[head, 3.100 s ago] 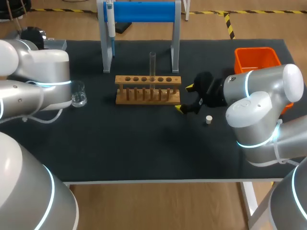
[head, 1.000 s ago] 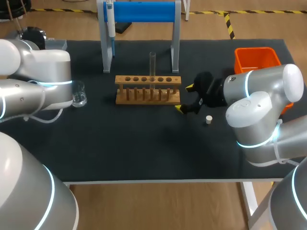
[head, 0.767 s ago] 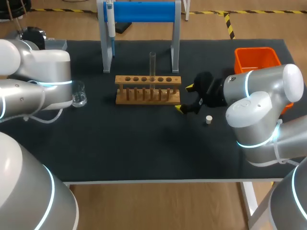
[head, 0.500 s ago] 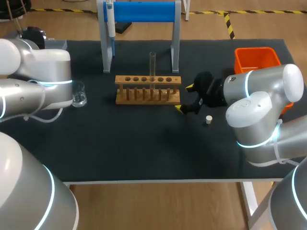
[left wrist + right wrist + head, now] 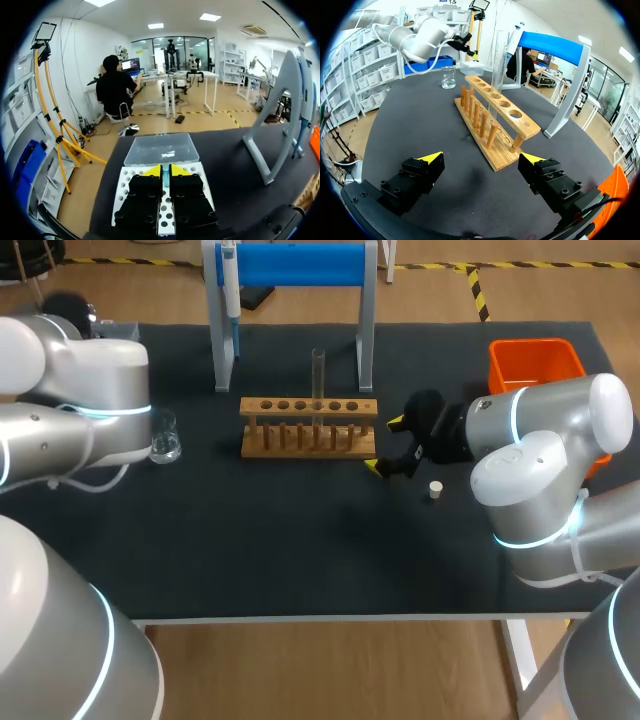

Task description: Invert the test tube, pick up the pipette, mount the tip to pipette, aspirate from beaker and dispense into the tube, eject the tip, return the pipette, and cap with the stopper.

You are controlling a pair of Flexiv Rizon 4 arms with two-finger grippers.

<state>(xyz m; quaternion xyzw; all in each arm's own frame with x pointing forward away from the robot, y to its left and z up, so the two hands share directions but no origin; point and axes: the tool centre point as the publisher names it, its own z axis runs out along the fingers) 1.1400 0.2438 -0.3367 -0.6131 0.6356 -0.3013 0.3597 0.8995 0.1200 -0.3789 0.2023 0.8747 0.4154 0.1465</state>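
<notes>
A clear test tube [image 5: 318, 375] stands upright in the wooden rack [image 5: 308, 426]. The pipette [image 5: 230, 285] hangs on the blue stand [image 5: 290, 265]. My right gripper [image 5: 385, 444] sits open beside the rack's right end; in its wrist view the gripper [image 5: 482, 158] faces the rack [image 5: 495, 125] and tube [image 5: 497, 65] with nothing between its fingers. A white stopper [image 5: 435, 489] lies just right of it. My left gripper [image 5: 165, 171] is shut, hovering over the white tip box [image 5: 127, 182] at the table's far left corner. The beaker [image 5: 164, 437] stands left of the rack.
An orange bin [image 5: 535, 360] sits at the back right. The tip box's clear lid [image 5: 161, 148] lies open beyond the left gripper. The stand's grey leg [image 5: 270, 125] rises to that gripper's right. Dark mat [image 5: 300, 540] covers the table's front half.
My left arm's wrist has shifted slightly toward the far left corner. The right arm, tube, stopper and pipette have not moved.
</notes>
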